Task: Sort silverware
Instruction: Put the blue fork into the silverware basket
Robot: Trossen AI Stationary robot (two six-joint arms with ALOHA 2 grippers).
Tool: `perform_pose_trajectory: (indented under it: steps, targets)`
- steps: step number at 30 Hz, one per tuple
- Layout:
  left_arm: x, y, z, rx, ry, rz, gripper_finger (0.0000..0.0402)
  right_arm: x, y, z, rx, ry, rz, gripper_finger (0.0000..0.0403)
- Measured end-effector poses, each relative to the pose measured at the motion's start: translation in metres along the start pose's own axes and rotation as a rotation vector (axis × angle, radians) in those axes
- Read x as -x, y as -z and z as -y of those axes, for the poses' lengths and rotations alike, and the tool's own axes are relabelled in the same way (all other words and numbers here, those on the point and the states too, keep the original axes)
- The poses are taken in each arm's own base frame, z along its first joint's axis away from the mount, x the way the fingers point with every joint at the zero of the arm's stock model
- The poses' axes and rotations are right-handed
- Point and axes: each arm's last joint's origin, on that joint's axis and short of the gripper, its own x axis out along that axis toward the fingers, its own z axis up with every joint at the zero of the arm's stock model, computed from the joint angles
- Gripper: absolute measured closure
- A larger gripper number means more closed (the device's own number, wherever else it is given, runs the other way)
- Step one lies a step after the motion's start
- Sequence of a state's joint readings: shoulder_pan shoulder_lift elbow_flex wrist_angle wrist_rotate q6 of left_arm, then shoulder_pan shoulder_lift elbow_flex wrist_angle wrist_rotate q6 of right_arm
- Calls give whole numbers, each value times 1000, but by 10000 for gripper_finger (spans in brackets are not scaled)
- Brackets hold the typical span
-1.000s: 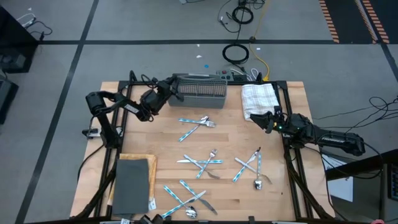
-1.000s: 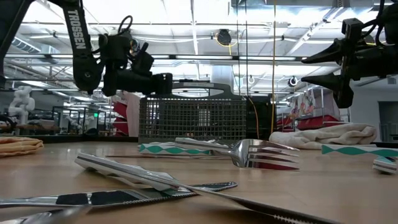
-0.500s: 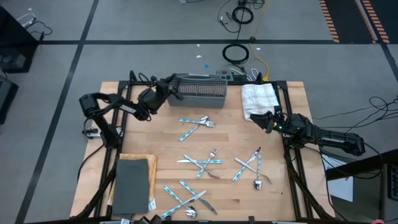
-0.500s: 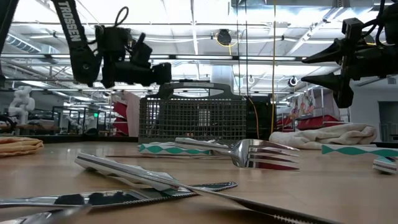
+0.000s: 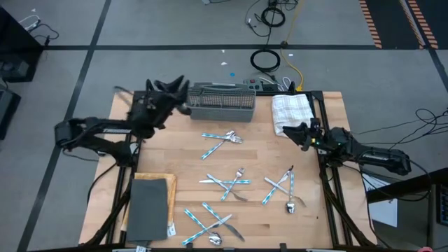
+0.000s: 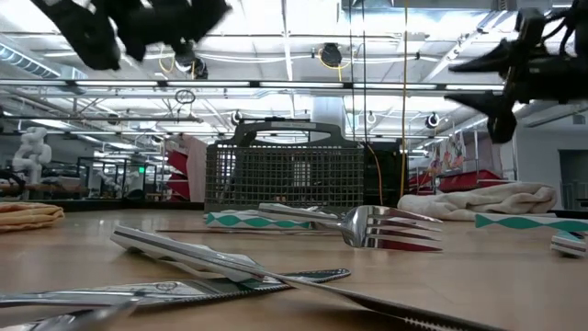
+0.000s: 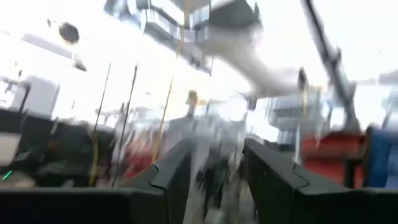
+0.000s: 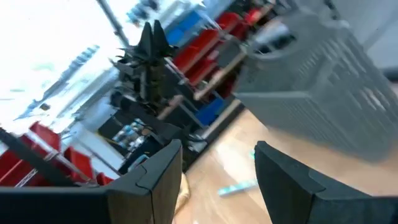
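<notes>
Two dark arms hang above a wooden table (image 5: 308,224) strewn with silverware (image 5: 225,184) — forks, spoons and knives with blue-and-white handles, scattered from the centre of the high view toward 6 o'clock. One fork (image 5: 222,142) lies just toward 6 o'clock of the grey mesh basket (image 5: 222,102), which stands at the table's 12 o'clock edge; crossed pairs rest near the middle, at about 4 o'clock and at the 6 o'clock edge. From table height a fork (image 6: 386,226) lies tines-forward before the basket (image 6: 285,175), with a knife (image 6: 184,250) nearer the lens.

The left gripper (image 5: 175,85), blurred, is raised beside the basket's 9 o'clock end, its fingers (image 7: 177,171) parted with nothing between them. The right gripper (image 5: 299,134) hovers at the table's 3 o'clock side, just toward 6 o'clock of the white folded towel (image 5: 290,108) — its fingers (image 8: 155,171) spread and empty.

A dark tray (image 5: 148,206) lies at about 7 o'clock.
</notes>
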State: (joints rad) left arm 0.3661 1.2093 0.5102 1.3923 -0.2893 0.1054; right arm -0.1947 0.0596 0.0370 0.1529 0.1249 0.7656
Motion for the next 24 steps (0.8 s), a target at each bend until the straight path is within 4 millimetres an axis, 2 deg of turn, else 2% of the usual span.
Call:
perform_pose_trajectory:
  steps: [4,8,10,13,17,20,24]
  targets:
    - [6,-33,3,183,55,106,251,1,-19,-18,156,-49,56,215]
    - [10,-43,3,256,153,27,251,-2,-44,-43,258,-82,88,215]
    - [13,-45,5,284,198,-29,251,-7,-58,-60,312,-104,38,215]
    - [17,-52,6,307,223,-64,251,-23,-73,-80,406,-47,-146,215]
    - [19,-57,8,351,239,-166,251,-50,-78,-96,491,70,-482,215]
    - [16,-55,15,344,288,-373,251,-65,-69,-98,473,148,-757,215]
    - [13,-53,25,278,300,-617,251,-76,-42,-88,379,266,-1068,215]
